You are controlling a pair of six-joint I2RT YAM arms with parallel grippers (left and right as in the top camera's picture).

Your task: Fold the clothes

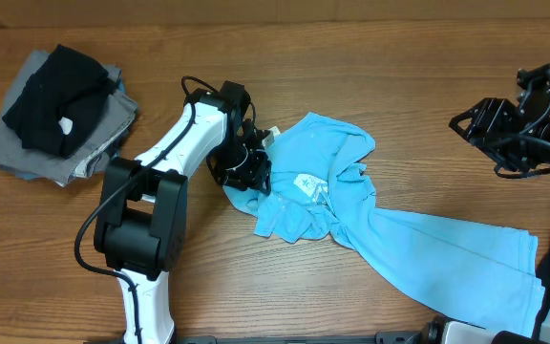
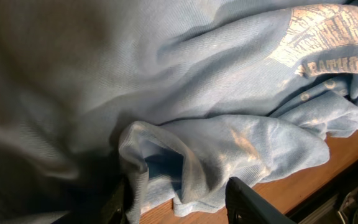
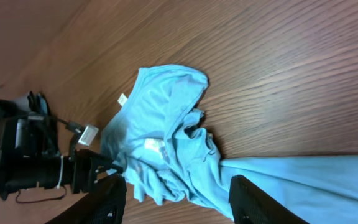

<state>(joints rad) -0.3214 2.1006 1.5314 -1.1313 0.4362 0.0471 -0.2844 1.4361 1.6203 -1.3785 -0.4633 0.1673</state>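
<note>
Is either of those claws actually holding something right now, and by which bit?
The right gripper holds nothing. The left gripper straddles a bunched fold at the light blue T-shirt's edge; it is not clamped.

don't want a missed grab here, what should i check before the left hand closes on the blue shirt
1. Cloth between the left hand fingers: ok, a fold of the T-shirt lies there.
2. Grip shut on it: not ok, the fingers stand apart.
3. Free right hand: ok, open, empty, off to the shirt's side.
4. T-shirt flat: not ok, it is bunched, with one end trailing toward the table edge.
5. Clearance from the grey and black pile: ok, apart from the shirt.
6. Which part of the shirt is between the fingers: cannot tell.
</note>
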